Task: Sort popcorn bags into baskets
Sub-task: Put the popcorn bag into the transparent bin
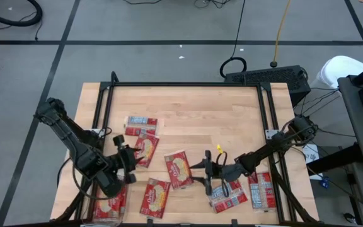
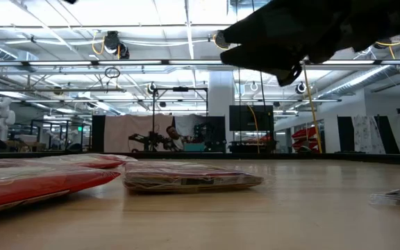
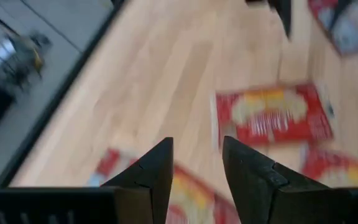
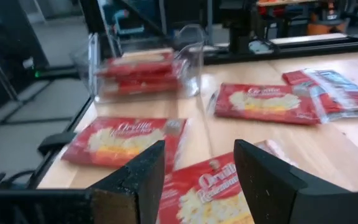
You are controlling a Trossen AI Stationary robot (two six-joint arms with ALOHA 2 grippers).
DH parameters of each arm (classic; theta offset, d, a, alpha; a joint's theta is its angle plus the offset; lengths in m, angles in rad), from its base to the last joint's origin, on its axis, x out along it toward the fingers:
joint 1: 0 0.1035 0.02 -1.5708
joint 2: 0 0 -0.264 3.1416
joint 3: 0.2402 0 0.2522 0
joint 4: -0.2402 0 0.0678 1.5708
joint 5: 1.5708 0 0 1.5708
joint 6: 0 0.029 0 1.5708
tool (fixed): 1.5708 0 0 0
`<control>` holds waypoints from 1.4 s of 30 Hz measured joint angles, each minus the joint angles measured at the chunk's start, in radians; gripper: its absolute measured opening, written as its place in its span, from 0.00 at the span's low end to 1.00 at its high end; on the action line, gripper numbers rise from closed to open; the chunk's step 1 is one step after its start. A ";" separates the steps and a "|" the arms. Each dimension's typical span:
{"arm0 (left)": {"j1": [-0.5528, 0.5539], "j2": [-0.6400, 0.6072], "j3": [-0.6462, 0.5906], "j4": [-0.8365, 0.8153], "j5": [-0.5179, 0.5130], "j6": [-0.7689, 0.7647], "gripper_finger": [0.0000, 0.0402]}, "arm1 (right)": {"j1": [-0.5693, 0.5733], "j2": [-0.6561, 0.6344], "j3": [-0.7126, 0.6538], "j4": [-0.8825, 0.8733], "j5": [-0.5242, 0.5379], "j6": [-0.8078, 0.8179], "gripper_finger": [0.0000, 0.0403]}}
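left tool [image 1: 130, 165]: parted, empty, above counter [image 1: 188, 107] | right tool [image 1: 208, 171]: parted, empty, over popcorn bags [image 1: 179, 170] | bin [image 4: 145, 68]: holds bags

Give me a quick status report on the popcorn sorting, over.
Left hand open, empty, above loose popcorn bags. Right hand open, empty, over a bag mid-table. Clear bin at the table's near-left corner holds some bags. Nothing in the way.

Bright, even ceiling-strip light w/ soft shadows; left wrist view motion-blurred, low view's near packets [image 2: 40, 182] out of focus.
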 joint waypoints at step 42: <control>0.163 0.001 -0.445 1.051 0.074 0.409 0.36 | 0.020 0.286 0.482 -1.007 0.095 0.109 0.40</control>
